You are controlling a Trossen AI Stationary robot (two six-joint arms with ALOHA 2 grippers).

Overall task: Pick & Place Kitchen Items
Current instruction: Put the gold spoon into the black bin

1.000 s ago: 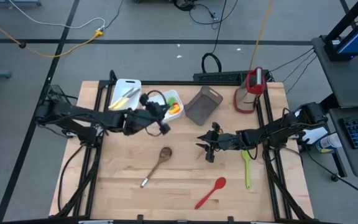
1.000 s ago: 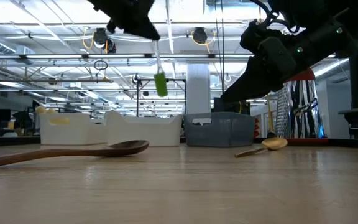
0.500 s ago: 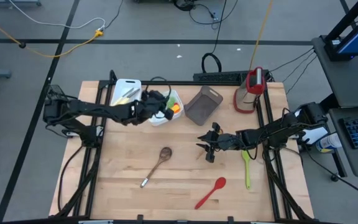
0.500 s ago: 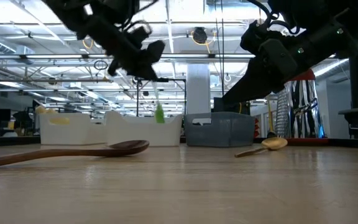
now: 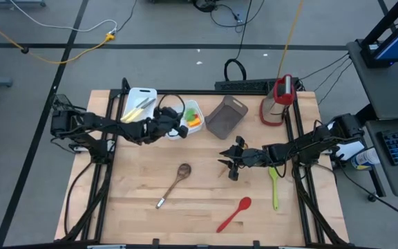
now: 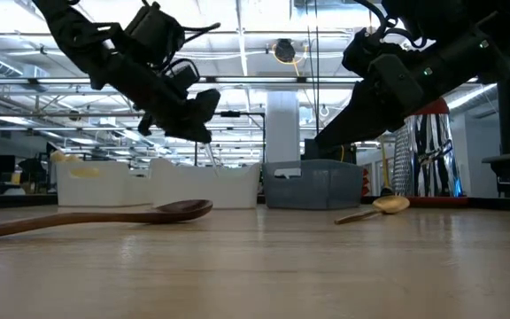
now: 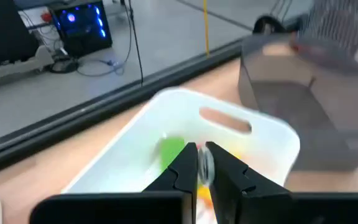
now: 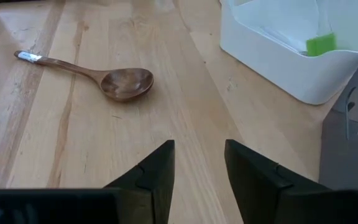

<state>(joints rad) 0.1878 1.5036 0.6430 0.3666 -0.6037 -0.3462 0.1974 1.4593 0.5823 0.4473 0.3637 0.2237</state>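
Observation:
My left gripper [image 5: 179, 126] is over the second white bin [image 5: 193, 109] at the far left, shut on a small green spatula [image 7: 171, 150] whose blade is down inside the bin. The blade also shows in the right wrist view [image 8: 321, 43]. My right gripper [image 5: 230, 164] is open and empty, hovering mid-table right of centre. A gold spoon [image 6: 379, 208] lies on the table below it. A brown wooden spoon [image 5: 175, 183] lies flat at mid-table. A red spoon [image 5: 234, 214] and a green spoon [image 5: 274, 185] lie nearer the front right. My left gripper pinches the spatula's pale handle [image 7: 205, 165] between its two fingers. The fingers slant down from the table's left side. The spatula hangs below them, with its green blade [image 7: 171, 150] inside the white bin; I cannot tell whether the blade touches the bin's floor.
Another white bin [image 5: 138, 104] with pale knives stands left of the first. A grey bin [image 5: 226, 116] and a red-and-silver appliance [image 5: 276, 100] stand along the far edge. Orange and yellow items lie in the second white bin.
My left gripper has gone toward the far edge and down over the white bin, tipping forward, still shut on the green spatula. The spatula, which hung clear above the table, now has its blade below the bin's rim. My right gripper has kept still.

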